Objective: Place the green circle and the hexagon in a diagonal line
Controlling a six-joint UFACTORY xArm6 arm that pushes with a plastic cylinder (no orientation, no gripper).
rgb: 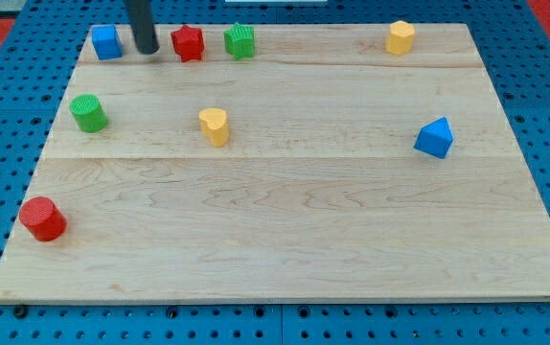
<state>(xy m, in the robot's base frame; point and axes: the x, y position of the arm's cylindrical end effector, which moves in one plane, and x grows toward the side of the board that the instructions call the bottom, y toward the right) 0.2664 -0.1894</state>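
The green circle (89,113) stands near the board's left edge, in the upper part. The yellow hexagon (401,37) stands at the view's top right. My tip (147,49) is at the view's top left, between the blue cube (107,42) and the red star (188,43), close to both. It is up and to the right of the green circle, far left of the hexagon.
A green block (240,41) stands right of the red star. A yellow block (215,126) is left of centre. A blue triangular block (435,138) is at the right. A red cylinder (42,218) is at the lower left. The wooden board (285,240) lies on blue pegboard.
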